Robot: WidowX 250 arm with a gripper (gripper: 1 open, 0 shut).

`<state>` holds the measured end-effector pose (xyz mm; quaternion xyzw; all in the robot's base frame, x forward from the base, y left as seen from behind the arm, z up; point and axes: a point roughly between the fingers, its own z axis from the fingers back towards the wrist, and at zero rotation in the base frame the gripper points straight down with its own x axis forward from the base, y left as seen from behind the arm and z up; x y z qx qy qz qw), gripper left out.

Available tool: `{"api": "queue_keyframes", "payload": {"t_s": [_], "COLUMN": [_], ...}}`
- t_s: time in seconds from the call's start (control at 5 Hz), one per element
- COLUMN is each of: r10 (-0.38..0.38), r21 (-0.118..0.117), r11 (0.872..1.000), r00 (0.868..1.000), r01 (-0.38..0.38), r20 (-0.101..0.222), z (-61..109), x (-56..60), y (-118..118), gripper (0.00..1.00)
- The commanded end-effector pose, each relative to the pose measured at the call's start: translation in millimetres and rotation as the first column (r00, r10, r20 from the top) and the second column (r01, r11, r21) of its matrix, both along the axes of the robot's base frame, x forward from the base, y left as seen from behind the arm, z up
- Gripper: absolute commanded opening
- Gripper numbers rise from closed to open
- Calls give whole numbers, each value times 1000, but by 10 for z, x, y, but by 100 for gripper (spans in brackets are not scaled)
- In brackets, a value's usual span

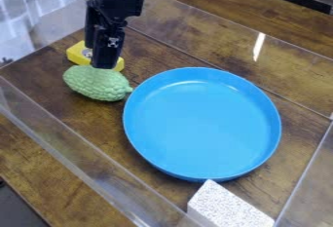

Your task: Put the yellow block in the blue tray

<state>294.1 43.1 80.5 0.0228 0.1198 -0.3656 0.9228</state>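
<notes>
The yellow block lies at the back left of the wooden table, just behind a green bumpy lump. My gripper points down over the block, open, with one dark finger on either side of it. Most of the block is hidden behind the fingers; only its left end and a sliver at the right show. I cannot tell whether the fingers touch it. The blue tray, round and shallow, lies to the right of the lump with nothing in it.
A white speckled sponge-like block sits at the front edge, below the tray. Clear plastic walls fence the table at the front left and at the right. The green lump lies close against the yellow block.
</notes>
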Motion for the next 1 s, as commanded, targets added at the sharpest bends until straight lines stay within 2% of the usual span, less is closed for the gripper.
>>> {"api": "queue_keyframes", "payload": {"t_s": [0.0,0.4,0.8], "r10": [-24,-130,-245], "r21": [7,21,37], "r11": [1000,991,969], "r00": [999,991,968], "r01": [23,130,244], "r20": [40,44,50], "z": [53,-62,-181], "x": [66,161,268], "y": [158,355,559], "gripper": [100,100,100]}}
